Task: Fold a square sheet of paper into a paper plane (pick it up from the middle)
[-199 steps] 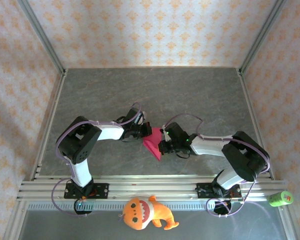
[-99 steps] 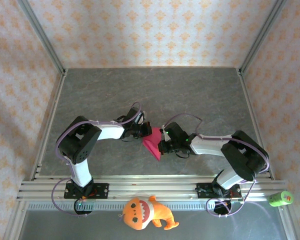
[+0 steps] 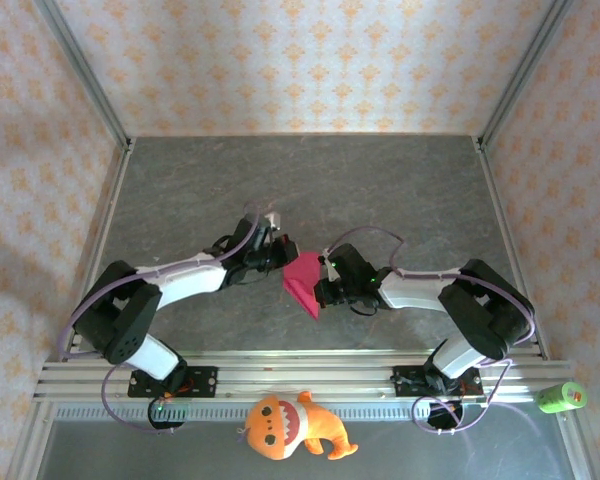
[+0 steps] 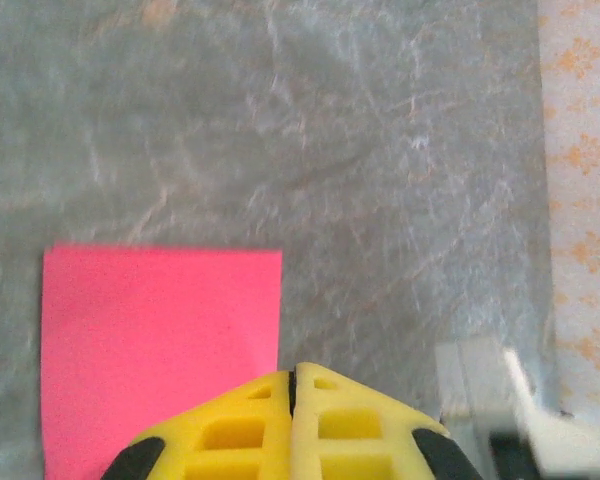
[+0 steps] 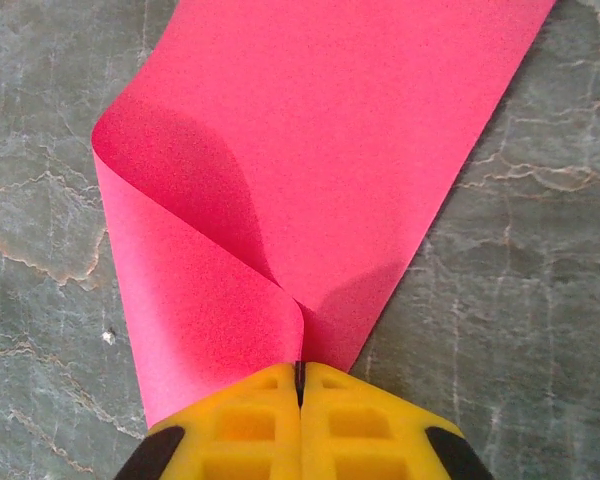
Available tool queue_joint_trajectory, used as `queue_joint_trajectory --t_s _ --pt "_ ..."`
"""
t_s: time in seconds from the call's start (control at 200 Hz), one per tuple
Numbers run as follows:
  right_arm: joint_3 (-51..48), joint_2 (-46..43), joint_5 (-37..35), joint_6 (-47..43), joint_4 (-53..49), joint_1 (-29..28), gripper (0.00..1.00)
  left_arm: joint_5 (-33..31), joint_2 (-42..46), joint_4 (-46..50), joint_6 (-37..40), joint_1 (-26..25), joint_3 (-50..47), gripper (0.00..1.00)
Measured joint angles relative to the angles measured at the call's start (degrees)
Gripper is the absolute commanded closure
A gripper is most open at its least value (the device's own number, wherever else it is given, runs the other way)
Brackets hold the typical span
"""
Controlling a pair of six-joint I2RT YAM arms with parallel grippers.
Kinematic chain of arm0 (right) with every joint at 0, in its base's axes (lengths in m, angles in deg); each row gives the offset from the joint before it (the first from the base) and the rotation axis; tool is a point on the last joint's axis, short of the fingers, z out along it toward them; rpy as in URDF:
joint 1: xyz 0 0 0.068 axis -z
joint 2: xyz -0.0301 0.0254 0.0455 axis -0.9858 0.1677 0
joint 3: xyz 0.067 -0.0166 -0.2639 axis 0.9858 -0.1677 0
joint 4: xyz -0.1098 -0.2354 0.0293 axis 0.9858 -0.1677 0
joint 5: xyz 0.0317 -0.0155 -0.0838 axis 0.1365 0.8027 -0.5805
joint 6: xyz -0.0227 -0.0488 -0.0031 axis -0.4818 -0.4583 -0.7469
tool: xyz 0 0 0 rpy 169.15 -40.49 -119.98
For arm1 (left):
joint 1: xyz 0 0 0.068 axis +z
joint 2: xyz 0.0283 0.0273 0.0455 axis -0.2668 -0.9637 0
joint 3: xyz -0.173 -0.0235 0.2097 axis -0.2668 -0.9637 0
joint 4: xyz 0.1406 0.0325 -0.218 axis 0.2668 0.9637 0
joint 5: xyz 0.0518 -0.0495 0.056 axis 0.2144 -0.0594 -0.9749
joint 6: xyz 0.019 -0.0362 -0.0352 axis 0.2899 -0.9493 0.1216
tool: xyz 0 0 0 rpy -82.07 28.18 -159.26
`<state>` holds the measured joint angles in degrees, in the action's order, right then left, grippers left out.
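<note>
Early fold stage, most folding left to do.
Top view: pink paper (image 3: 302, 277) mid-frame, partly folded, one flap curled over. Right gripper (image 5: 300, 370) clamped shut on its corner. Left gripper (image 4: 292, 375) closed at the paper's edge, hold unclear. No creased point or wings.

Built from tapered white links and chunky black joint housings, alike on left arm (image 3: 180, 282) and right arm (image 3: 417, 292). Draped in looping lilac cables (image 3: 252, 222). Bolted down on black base plates (image 3: 195, 380) flecked with red-orange, possibly wiring. Tipped with yellow fingers (image 4: 270, 420), latticed with rectangular pockets and black at the outer corners.
</note>
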<state>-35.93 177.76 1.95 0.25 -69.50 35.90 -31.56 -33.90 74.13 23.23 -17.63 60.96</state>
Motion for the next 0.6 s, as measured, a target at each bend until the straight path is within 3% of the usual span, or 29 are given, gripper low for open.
queue_joint_trajectory --t_s 0.275,0.601 --pt "0.0 0.33 -0.09 0.87 0.74 0.0 1.0 2.12 1.01 -8.96 -9.68 -6.08 -10.71 1.0" --pt "0.0 0.44 -0.13 1.05 1.03 0.0 1.0 2.75 -1.9 -16.28 -14.03 -6.67 -12.17 1.0"
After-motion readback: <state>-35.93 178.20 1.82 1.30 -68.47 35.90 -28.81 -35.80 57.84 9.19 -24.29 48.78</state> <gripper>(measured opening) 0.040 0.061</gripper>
